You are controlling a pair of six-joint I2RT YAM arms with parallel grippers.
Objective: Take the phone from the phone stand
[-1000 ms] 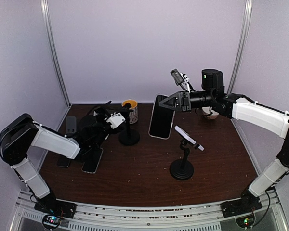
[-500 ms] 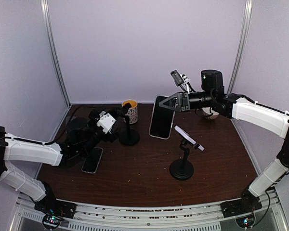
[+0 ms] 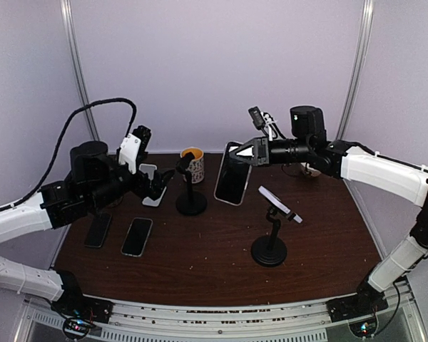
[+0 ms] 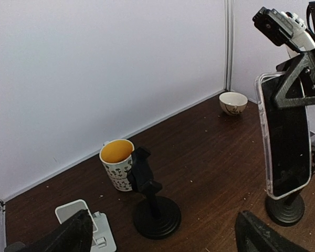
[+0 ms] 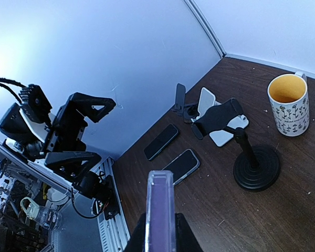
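- Presently the phone [image 3: 233, 174] hangs upright in mid-air, clear of the table [image 3: 321, 235]. The right gripper [image 3: 241, 151] pinches its upper end, and the right wrist view shows it edge-on between the closed fingers.
- It touches no stand. The far black stand [image 3: 191, 194], beside the mug [image 3: 194, 164], shows a bare cradle. The near stand [image 3: 269, 241] carries a pale flat item; whether that is a phone cannot be told.
- Gripping the top edge lets the phone hang plumb, which is judged convenient for lowering it bottom end first.
- The left gripper [image 3: 154, 184] has its fingers [image 4: 68, 239] spread wide and holds nothing. It faces the bare stand, and is on the move.
- Two other handsets [image 3: 137, 236] lie flat at the table's left, judged the likely set-down area.
- Removal is judged done and set-down outstanding.
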